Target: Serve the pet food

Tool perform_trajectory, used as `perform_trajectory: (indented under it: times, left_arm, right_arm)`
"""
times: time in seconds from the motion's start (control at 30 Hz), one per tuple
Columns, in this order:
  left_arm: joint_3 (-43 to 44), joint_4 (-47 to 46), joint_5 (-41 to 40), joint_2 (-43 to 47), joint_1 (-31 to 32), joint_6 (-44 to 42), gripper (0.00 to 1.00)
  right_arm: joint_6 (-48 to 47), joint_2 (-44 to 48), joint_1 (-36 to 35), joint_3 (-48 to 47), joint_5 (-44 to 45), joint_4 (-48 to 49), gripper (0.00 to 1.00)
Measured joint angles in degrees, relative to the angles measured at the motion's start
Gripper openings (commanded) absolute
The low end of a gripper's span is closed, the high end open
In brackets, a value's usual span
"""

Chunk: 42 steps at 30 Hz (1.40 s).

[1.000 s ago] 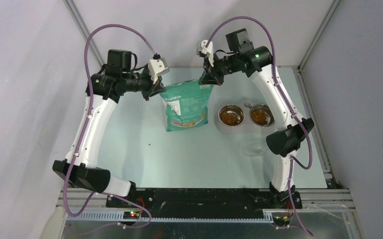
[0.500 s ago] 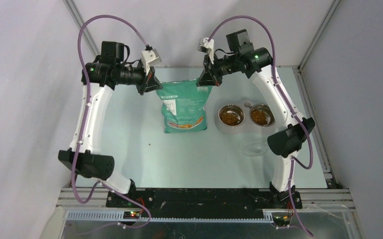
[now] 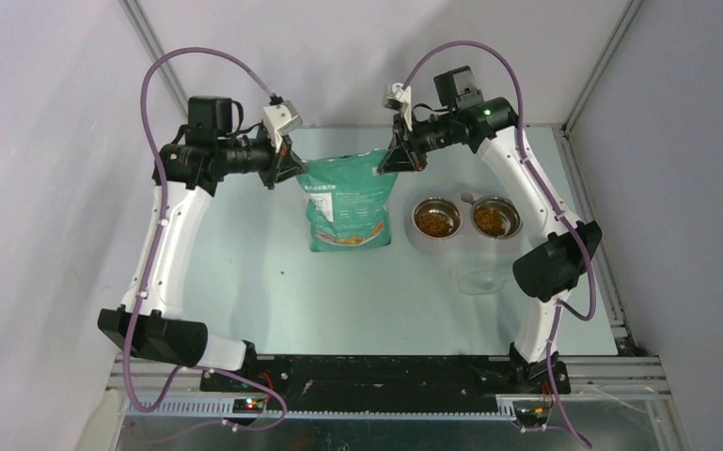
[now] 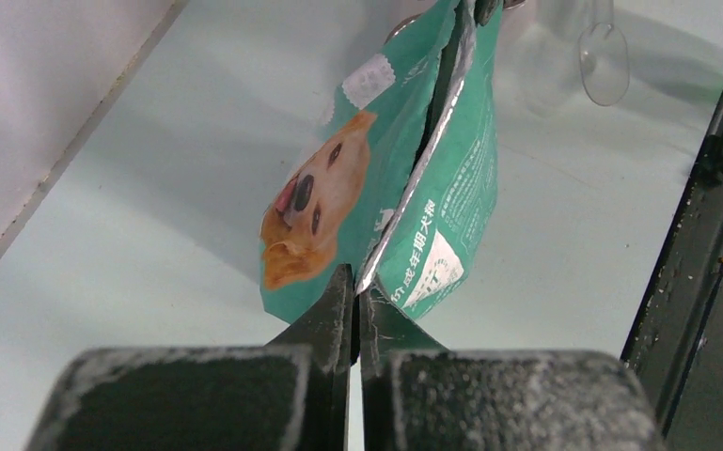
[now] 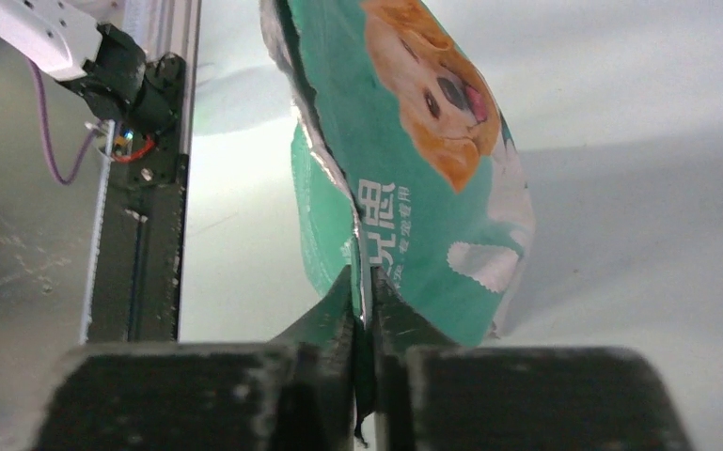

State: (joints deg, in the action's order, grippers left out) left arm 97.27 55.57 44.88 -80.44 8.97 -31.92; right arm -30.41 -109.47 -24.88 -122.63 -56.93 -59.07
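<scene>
Bag point(image 3: 350, 202) stood upright, held by both top corners; pet food point(image 3: 437, 221) lay in the two steel bowls point(image 3: 415, 222) just right of it.
Left claw point(image 4: 355, 293) and right claw point(image 5: 363, 293) were each pinched all but shut on the bag's top edge. Judged best: draw corners apart evenly, bag kept upright. Bag's contents hidden; clear scoop point(image 3: 479, 280) faint near the bowls.

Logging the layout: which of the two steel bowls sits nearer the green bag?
The left bowl of the pair, directly beside the bag; the right bowl lies beyond it, farther from the bag. Both hold brown kibble.
</scene>
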Motion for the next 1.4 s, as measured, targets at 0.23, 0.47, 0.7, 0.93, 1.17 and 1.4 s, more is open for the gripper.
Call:
perform_trajectory:
  times: [0.23, 0.47, 0.7, 0.93, 1.17, 1.4]
  left_arm:
    - [-0.02, -2.54, -1.55, -0.04, 0.90, 2.93, 0.69]
    - [2.25, -9.18, -2.89, -2.54, 8.83, 4.96, 0.55]
    - [13.49, -4.22, -1.42, -13.22, 10.88, 2.05, 0.22]
    - [16.22, 3.30, -1.36, -14.08, 10.91, -3.52, 0.25]
    - [18.18, 8.50, -2.67, -14.47, 11.17, -7.98, 0.01]
    - [19.54, 10.36, -2.82, -15.10, 11.21, -9.05, 0.00]
  right_arm:
    - [1.05, 0.02, 0.55, 0.37, -1.25, 1.33, 0.00]
    - [1.46, 0.02, 0.50, 0.46, -1.31, 1.95, 0.00]
    - [1.49, 0.04, 0.31, 0.68, -1.22, 2.84, 0.00]
    - [1.53, 0.11, -0.13, 0.79, -1.11, 3.34, 0.00]
    - [1.49, 0.20, -0.13, 0.79, -0.68, 3.52, 0.04]
    - [2.84, 1.36, -0.90, 1.11, -1.18, 8.35, 0.51]
